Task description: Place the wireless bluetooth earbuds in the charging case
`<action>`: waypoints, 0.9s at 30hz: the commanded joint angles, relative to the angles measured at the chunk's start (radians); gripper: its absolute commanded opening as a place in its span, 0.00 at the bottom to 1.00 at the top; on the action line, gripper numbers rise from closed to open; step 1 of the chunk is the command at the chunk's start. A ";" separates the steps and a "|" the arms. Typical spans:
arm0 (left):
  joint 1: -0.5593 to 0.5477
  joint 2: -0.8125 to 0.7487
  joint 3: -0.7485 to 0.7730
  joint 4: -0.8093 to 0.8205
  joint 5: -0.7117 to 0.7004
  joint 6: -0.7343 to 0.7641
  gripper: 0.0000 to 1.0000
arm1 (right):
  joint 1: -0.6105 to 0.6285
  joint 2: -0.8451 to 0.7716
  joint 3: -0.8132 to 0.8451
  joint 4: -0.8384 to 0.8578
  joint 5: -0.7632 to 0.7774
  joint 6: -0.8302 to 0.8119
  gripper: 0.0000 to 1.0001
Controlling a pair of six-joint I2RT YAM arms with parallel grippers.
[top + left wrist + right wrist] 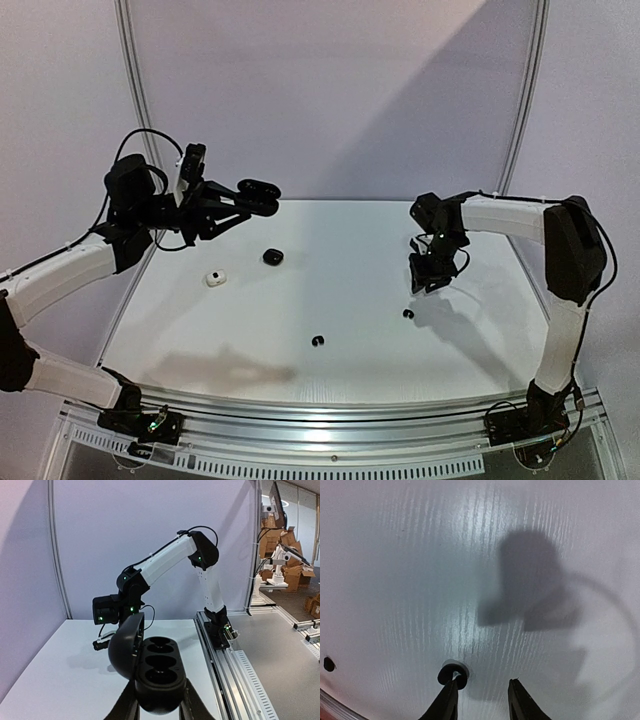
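Observation:
My left gripper (238, 205) is shut on an open black charging case (260, 196) and holds it high above the table's far left. In the left wrist view the case (159, 667) sits between my fingers (125, 706), lid swung open to the left, its sockets empty. My right gripper (430, 276) is open and empty, hovering low over the table at the right. A black hook-shaped earbud (408, 313) lies just in front of it; in the right wrist view that earbud (452, 673) lies at my left fingertip, outside the gap of the gripper (483, 682). A second black earbud (318, 341) lies near the centre front, also at the right wrist view's left edge (328, 664).
A closed black pebble-like case (272, 257) and a small white case (214, 278) lie on the white table (350, 300) at the left middle. A metal rail (330, 420) runs along the near edge. White walls stand behind.

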State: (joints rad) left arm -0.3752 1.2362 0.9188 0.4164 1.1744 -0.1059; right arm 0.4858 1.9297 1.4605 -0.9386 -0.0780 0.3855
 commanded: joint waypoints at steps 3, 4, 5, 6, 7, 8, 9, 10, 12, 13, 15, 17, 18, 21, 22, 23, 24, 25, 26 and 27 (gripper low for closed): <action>0.019 0.010 0.010 0.009 -0.001 0.004 0.00 | -0.001 0.049 -0.023 0.002 -0.059 0.038 0.32; 0.019 0.009 0.009 0.010 -0.001 0.002 0.00 | -0.001 0.048 -0.030 0.009 -0.067 0.042 0.31; 0.018 0.011 0.009 0.011 -0.002 0.001 0.00 | 0.001 0.048 -0.038 0.013 -0.072 0.051 0.30; 0.020 0.011 0.009 0.013 -0.002 0.000 0.00 | 0.000 0.048 -0.048 0.016 -0.081 0.055 0.28; 0.021 0.011 0.009 0.013 -0.001 0.000 0.00 | 0.000 0.048 -0.060 0.017 -0.089 0.058 0.27; 0.021 0.011 0.009 0.013 -0.001 0.001 0.00 | -0.001 0.045 -0.073 0.019 -0.091 0.064 0.27; 0.023 0.011 0.008 0.013 -0.002 0.001 0.00 | 0.001 0.045 -0.087 0.022 -0.094 0.070 0.26; 0.024 0.012 0.008 0.013 -0.001 0.002 0.00 | -0.001 0.040 -0.103 0.027 -0.098 0.075 0.26; 0.024 0.014 0.008 0.014 -0.001 0.001 0.00 | 0.001 0.032 -0.133 0.044 -0.110 0.087 0.26; 0.024 0.015 0.009 0.017 -0.001 0.000 0.00 | 0.001 0.025 -0.143 0.056 -0.119 0.092 0.26; 0.025 0.018 0.009 0.020 -0.001 0.001 0.00 | 0.001 0.018 -0.158 0.080 -0.135 0.101 0.26; 0.025 0.019 0.012 0.018 -0.001 0.005 0.00 | 0.002 0.014 -0.156 0.098 -0.147 0.111 0.26; 0.024 0.019 0.012 0.018 -0.001 0.007 0.00 | 0.001 0.014 -0.152 0.100 -0.147 0.113 0.26; 0.025 0.019 0.015 0.015 0.001 0.007 0.00 | 0.001 0.020 -0.137 0.090 -0.140 0.114 0.25; 0.026 0.020 0.018 0.013 0.001 0.007 0.00 | 0.001 0.029 -0.121 0.060 -0.111 0.114 0.24; 0.027 0.020 0.019 0.012 0.000 0.007 0.00 | 0.002 0.030 -0.113 0.049 -0.097 0.114 0.24; 0.027 0.020 0.021 0.012 0.002 0.008 0.00 | 0.002 0.031 -0.104 0.038 -0.082 0.114 0.24; 0.027 0.021 0.022 0.010 0.001 0.009 0.00 | 0.001 0.031 -0.093 0.025 -0.069 0.117 0.23; 0.027 0.022 0.024 0.009 0.002 0.011 0.00 | 0.002 0.030 -0.081 0.017 -0.059 0.117 0.23; 0.028 0.024 0.025 0.008 0.002 0.011 0.00 | 0.001 0.028 -0.067 0.014 -0.053 0.118 0.23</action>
State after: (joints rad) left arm -0.3592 1.2453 0.9192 0.4263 1.1728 -0.1051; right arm 0.4858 1.9667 1.3357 -0.8902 -0.1822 0.4931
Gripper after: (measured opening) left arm 0.249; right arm 0.235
